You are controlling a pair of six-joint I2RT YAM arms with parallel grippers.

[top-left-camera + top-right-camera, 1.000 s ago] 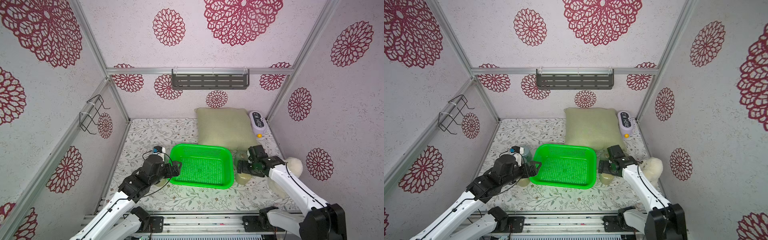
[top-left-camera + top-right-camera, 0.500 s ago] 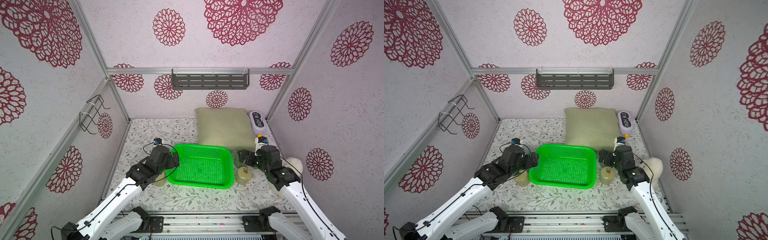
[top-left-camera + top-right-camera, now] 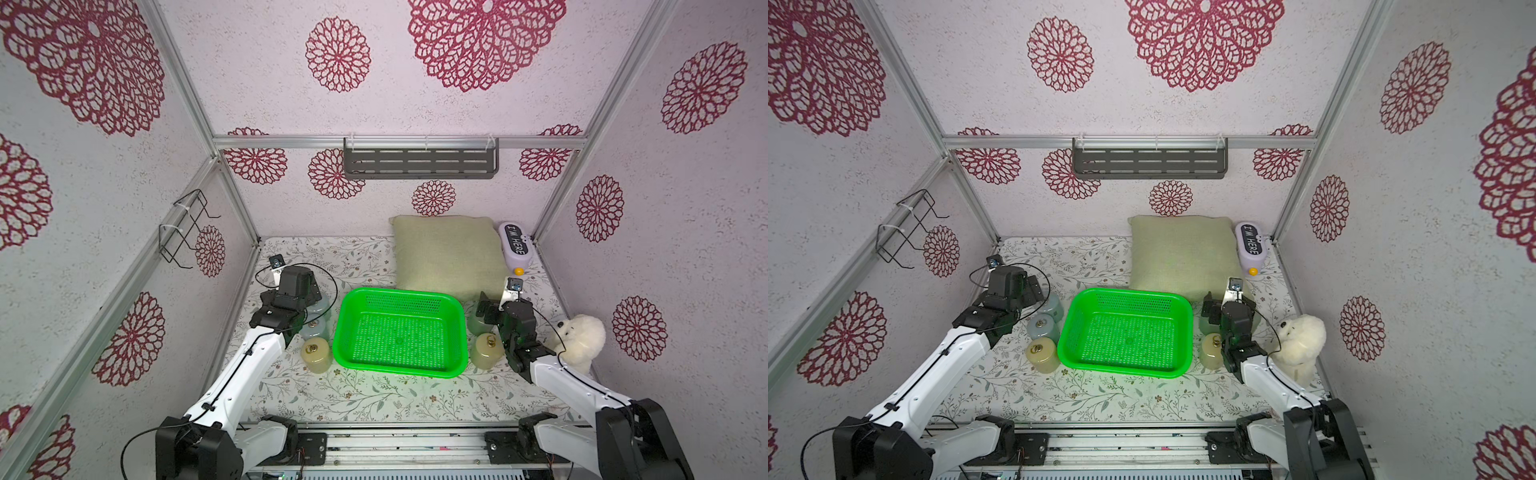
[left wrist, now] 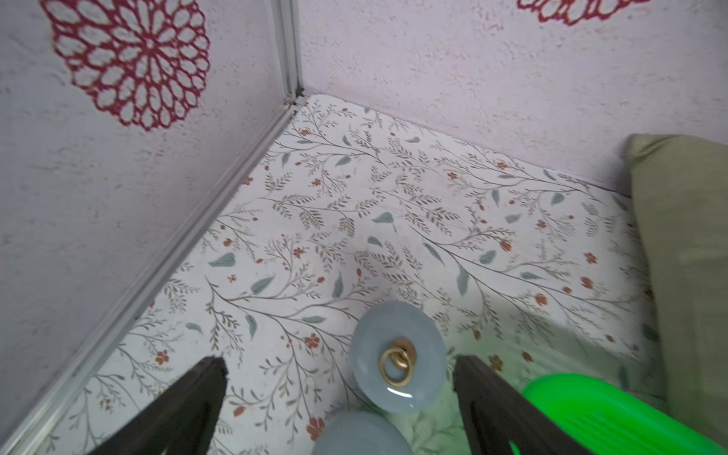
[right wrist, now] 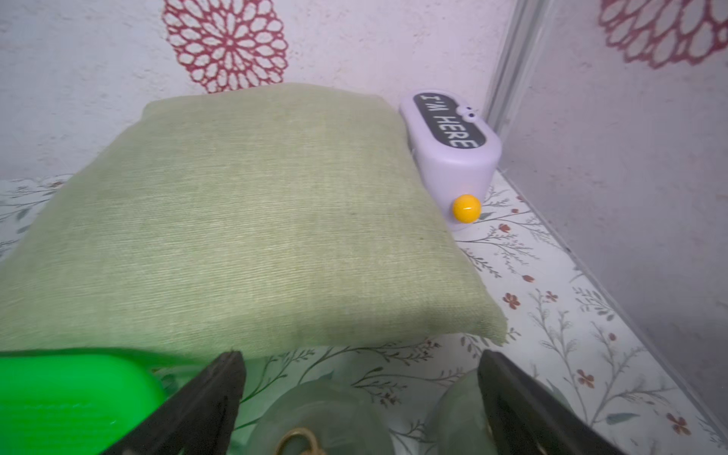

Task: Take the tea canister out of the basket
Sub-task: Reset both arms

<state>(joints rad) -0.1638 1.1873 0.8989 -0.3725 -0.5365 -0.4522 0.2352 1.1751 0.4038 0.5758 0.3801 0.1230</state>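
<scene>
The bright green basket (image 3: 460,320) (image 3: 1187,320) sits mid-table with nothing inside it. Three tea canisters stand on the table along its left side: a yellowish one (image 3: 316,354) (image 3: 1042,354) and two blue-grey ones (image 3: 1043,326) (image 4: 398,356). On its right stand a yellowish canister (image 3: 485,351) (image 3: 1210,351) and pale green ones (image 5: 323,417), partly hidden by the arm. My left gripper (image 3: 312,296) (image 4: 338,360) hangs open above the far blue-grey canister. My right gripper (image 3: 484,308) (image 5: 359,354) hangs open above the green canisters. Neither holds anything.
A green cushion (image 3: 444,253) lies behind the basket, with a lilac "I'M HERE" box (image 3: 515,249) at the back right. A white plush toy (image 3: 579,340) sits by the right wall. A dark grey slotted shelf (image 3: 419,164) and a wire rack (image 3: 185,228) hang on the walls.
Both grippers have risen and drawn back from beside the basket toward the rear, staying open. The canisters and basket have not moved.
</scene>
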